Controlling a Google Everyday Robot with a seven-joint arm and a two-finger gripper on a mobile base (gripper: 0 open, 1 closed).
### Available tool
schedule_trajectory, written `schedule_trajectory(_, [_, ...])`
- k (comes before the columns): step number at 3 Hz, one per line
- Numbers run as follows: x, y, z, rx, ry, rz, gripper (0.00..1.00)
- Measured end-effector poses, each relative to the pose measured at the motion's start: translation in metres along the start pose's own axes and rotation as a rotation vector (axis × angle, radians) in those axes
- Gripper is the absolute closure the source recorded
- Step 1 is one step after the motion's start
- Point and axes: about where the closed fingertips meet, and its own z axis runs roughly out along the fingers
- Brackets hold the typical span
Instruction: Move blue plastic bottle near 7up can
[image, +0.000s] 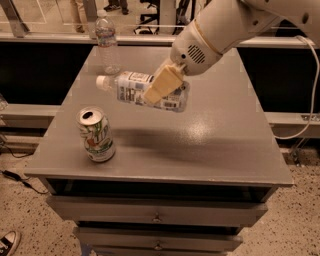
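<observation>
The blue plastic bottle (131, 88) is held on its side in the air above the grey table (220, 135), white cap pointing left. My gripper (162, 89) is shut on the bottle's middle, with a tan finger (161, 85) across the label. The white arm reaches in from the upper right. The 7up can (96, 134) stands upright near the table's front left corner, below and left of the bottle. The bottle's shadow falls on the table to the right of the can.
A taller slim clear water bottle (107, 42) stands upright at the table's back left corner. The table has drawers (157, 216) below its front edge. A cable (306, 100) hangs at the right. A shoe (7, 243) shows on the floor at bottom left.
</observation>
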Motion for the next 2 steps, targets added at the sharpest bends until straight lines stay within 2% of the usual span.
schedule_trajectory(2, [0.002, 0.03, 0.031, -0.004, 0.021, 0.073, 1.0])
